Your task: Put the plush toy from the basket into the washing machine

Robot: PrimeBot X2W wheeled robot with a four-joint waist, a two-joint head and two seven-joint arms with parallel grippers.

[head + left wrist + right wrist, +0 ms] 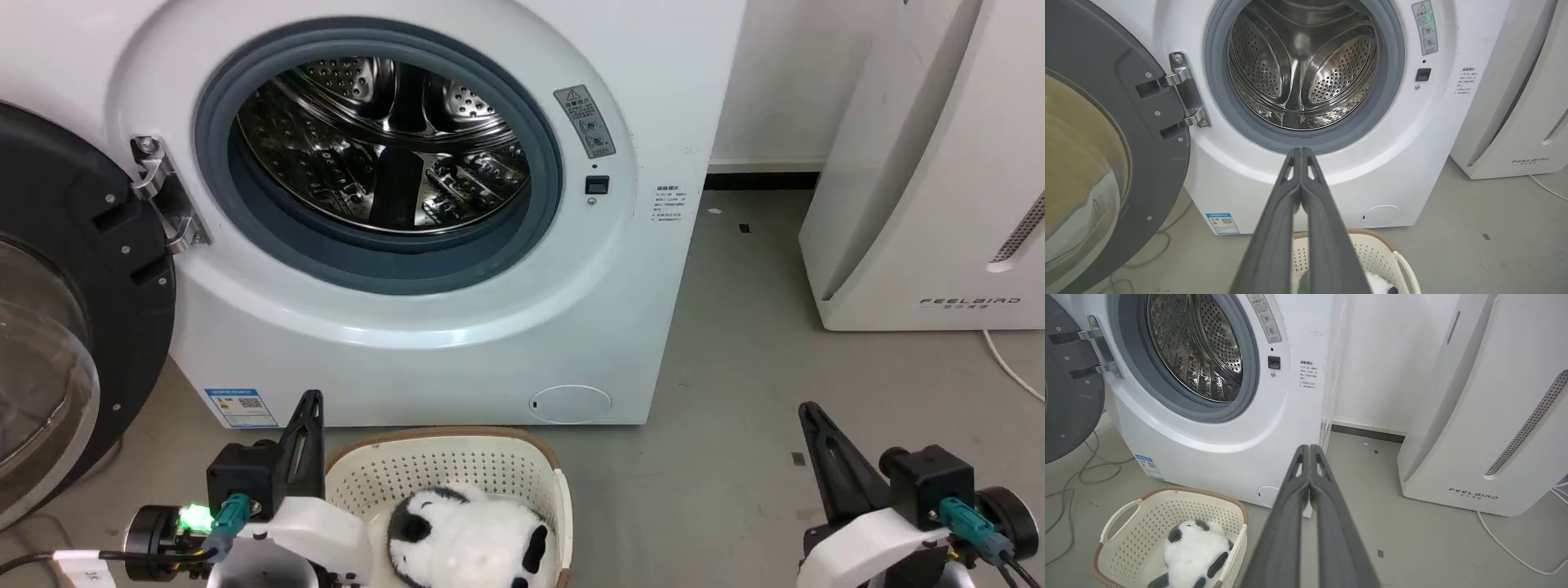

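Nearest, the left gripper [309, 412], fingers pressed together and empty, sits just beside the basket [445, 435] where the plush toy [465, 539] lies. The right gripper [816, 429], likewise closed on nothing, is well apart. Beyond stands the washing machine [457, 343], door [82, 245] swung open.

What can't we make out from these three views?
The plush toy: head view's bottom edge cuts off part of it; in left wrist view the left gripper covers most.
The basket: near rim cut off by right wrist view's bottom edge.
Sticker text on the washing machine: too small in every view.
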